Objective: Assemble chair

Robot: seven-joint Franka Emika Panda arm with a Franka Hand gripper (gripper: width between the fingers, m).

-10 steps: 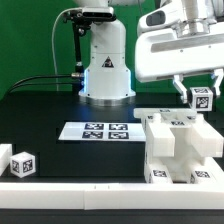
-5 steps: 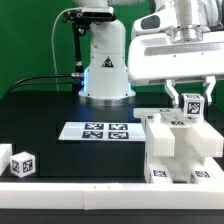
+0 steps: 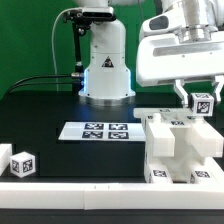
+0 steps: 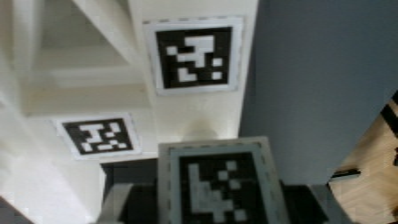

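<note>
Exterior view, upper right: gripper, jaws pinching a tagged chair part, hangs just above the chair assy at lower right. We'd align part w/ its seat, lower straight, release once seated.

The glossy white, rounded arm has black joint seams, a blue glow on its base, trailing black cables and a white claw.
</note>
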